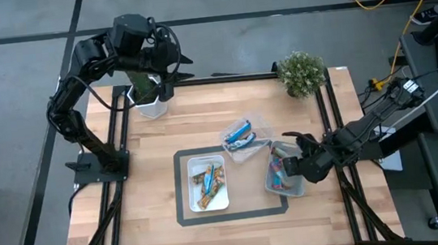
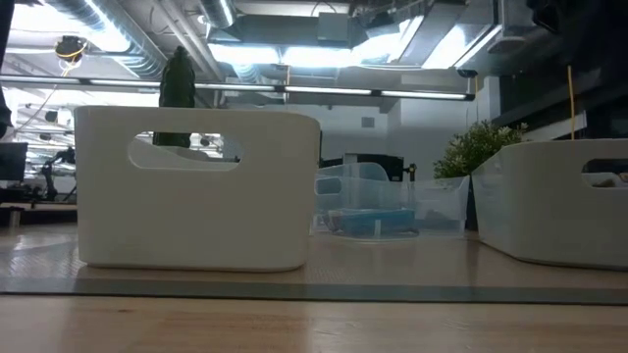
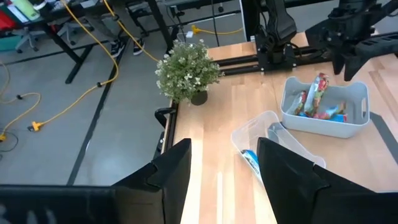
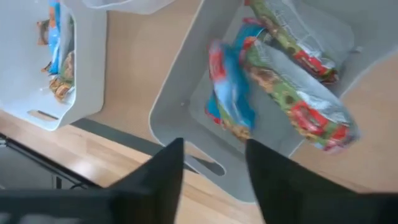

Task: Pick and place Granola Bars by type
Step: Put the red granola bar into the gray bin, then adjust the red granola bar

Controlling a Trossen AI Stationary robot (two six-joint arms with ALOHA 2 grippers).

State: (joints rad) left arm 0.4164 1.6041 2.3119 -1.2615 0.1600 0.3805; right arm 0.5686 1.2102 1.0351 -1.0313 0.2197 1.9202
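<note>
Granola bars lie sorted in three containers. Gold-brown and blue bars (image 1: 207, 182) are in the middle white tray (image 1: 190, 192). Blue-silver bars (image 1: 239, 135) are in a clear tub (image 2: 378, 201). Red-blue and green-printed bars (image 4: 280, 87) are in the right white tray (image 1: 273, 188). My right gripper (image 4: 214, 168) is open and empty, above that tray's middle; it also shows in the high view (image 1: 290, 164). My left gripper (image 3: 224, 168) is open and empty, raised at the table's far left (image 1: 180, 65).
A small potted plant (image 1: 302, 73) stands at the far right corner. A white pot with a green plant (image 1: 149, 97) stands at the far left, under my left arm. A dark mat outline (image 1: 182, 221) frames the middle tray. Bare wood lies along the near edge.
</note>
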